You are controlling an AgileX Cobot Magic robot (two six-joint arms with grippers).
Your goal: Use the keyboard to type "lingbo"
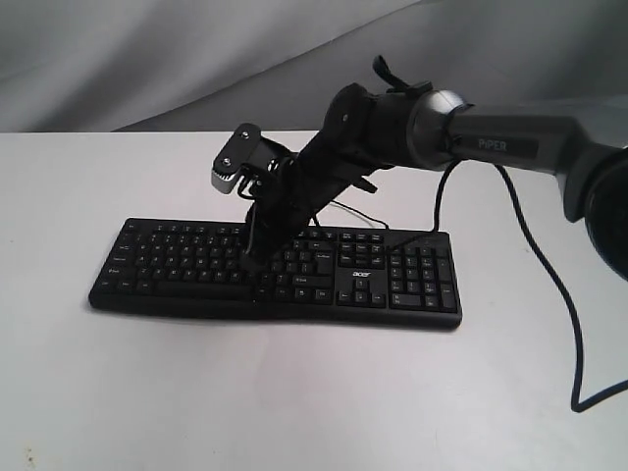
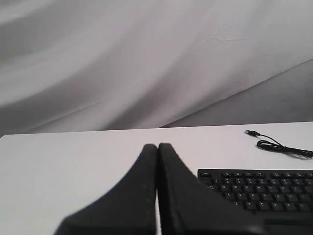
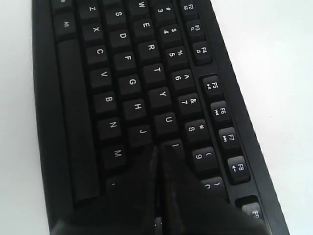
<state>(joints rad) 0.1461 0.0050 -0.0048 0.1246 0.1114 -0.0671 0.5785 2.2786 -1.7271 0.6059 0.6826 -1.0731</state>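
Observation:
The long black keyboard (image 1: pixel 412 280) with white legends and an "acer" logo lies across the white table. My right gripper (image 1: pixel 257 263) is shut and points down onto its letter block. In the right wrist view its closed tips (image 3: pixel 159 148) rest at the edge of the I key (image 3: pixel 174 144), beside J and above M. My left gripper (image 2: pixel 157 146) is shut on nothing and is held level, high above the table and well away from the keyboard's (image 2: pixel 264 188) Esc corner. I cannot see the left arm in the exterior view.
The keyboard's thin USB cable (image 2: pixel 281 146) lies loose on the table behind it. The right arm's thick black cable (image 1: pixel 549 285) hangs down at the right. The white table (image 1: pixel 294 392) ends at a grey cloth backdrop.

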